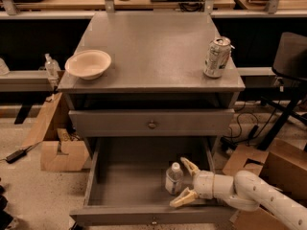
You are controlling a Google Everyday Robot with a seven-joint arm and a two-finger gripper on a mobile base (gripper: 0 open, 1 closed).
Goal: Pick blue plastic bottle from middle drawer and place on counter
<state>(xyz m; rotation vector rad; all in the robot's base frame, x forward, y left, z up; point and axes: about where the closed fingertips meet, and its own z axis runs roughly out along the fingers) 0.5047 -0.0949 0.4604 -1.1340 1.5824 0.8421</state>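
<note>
The blue plastic bottle [173, 178], small and clear with a white cap, stands upright on the floor of the open middle drawer [127, 183], towards its right side. My gripper [186, 182] comes in from the right on a white arm and is inside the drawer, open. Its two tan fingers [189, 166] flank the bottle's right side, one behind and one in front, without closing on it. The grey counter [153, 47] is above the drawers.
A cream bowl [88, 63] sits at the counter's left and a silver can [217, 57] at its right. A closed drawer front with a brass knob [152, 124] lies above the open drawer. Cardboard boxes [62, 153] stand on the floor left and right.
</note>
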